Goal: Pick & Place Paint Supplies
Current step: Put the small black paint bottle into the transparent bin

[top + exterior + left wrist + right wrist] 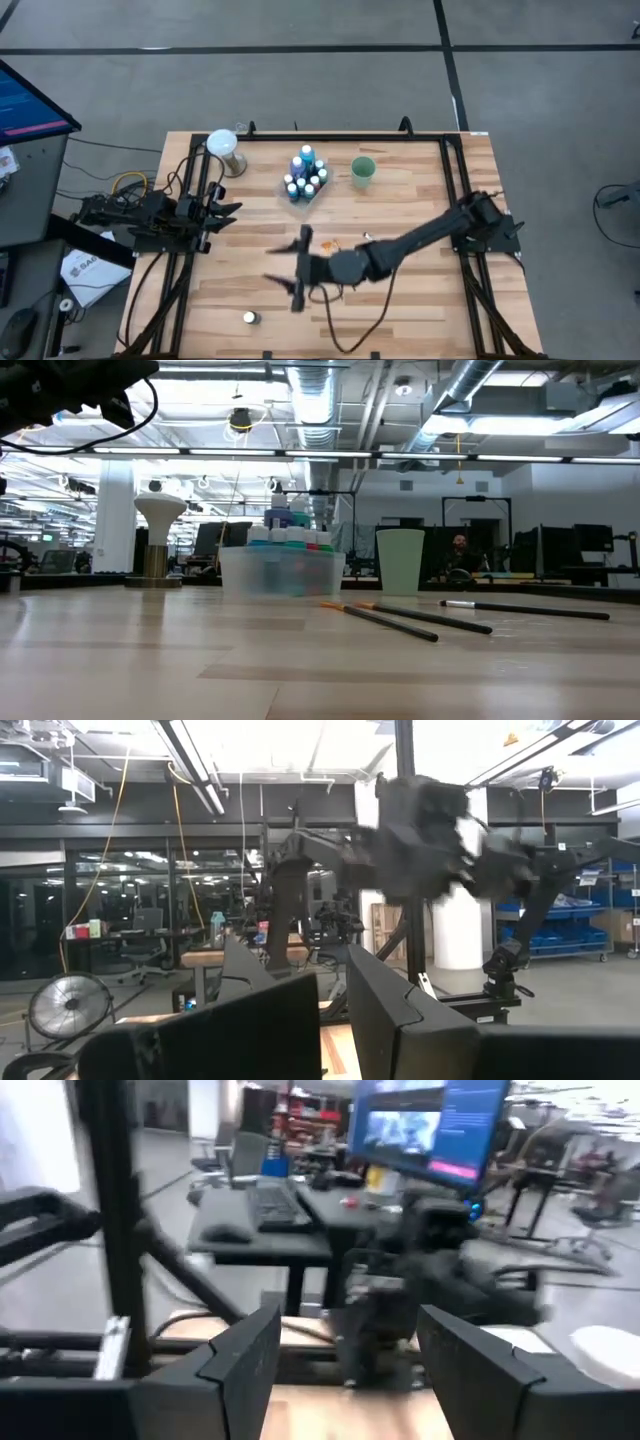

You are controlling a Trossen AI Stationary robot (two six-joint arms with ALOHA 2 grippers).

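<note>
Several white-capped paint bottles and taller blue ones (305, 176) stand in a clear tray (282, 572) at the table's far middle. One small white-capped bottle (250, 318) stands alone near the front edge. Thin dark brushes (392, 618) lie flat on the table mid-right, two orange-tipped (328, 245), partly under my right arm. My right gripper (290, 267) hovers open above the table's middle, fingers level and pointing toward the left edge, with nothing between them (345, 1370). My left gripper (232, 208) rests shut at the left edge.
A green cup (362, 171) stands right of the tray. A white mushroom-shaped lamp (224, 150) stands at the far left. Bare wood lies along the near half of the table (400, 320). Black frame rails run along both table sides.
</note>
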